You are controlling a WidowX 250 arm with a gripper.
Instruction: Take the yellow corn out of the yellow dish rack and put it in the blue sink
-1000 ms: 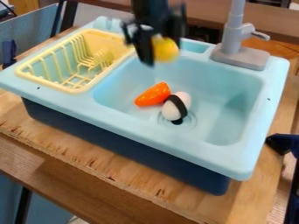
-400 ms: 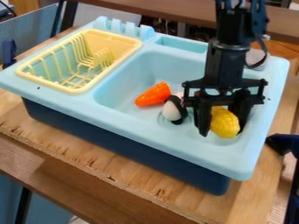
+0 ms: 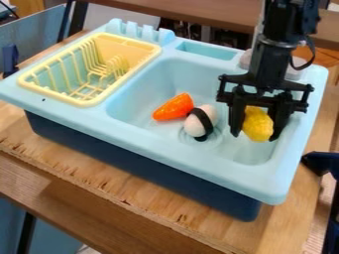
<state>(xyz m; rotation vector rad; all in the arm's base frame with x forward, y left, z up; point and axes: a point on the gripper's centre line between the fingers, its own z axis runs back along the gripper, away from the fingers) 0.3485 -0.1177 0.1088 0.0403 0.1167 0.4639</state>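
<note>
Camera view, black gripper [image 3: 257, 135] holding yellow toy [image 3: 258, 124] (bumpy), over blue sink [image 3: 142, 145].

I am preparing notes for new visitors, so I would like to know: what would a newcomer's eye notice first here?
Probably the black gripper over the right side of the pale blue sink, with a bright yellow, lumpy toy between its fingers. Next, the orange toy in the basin, beside a white piece with a black band.
</note>
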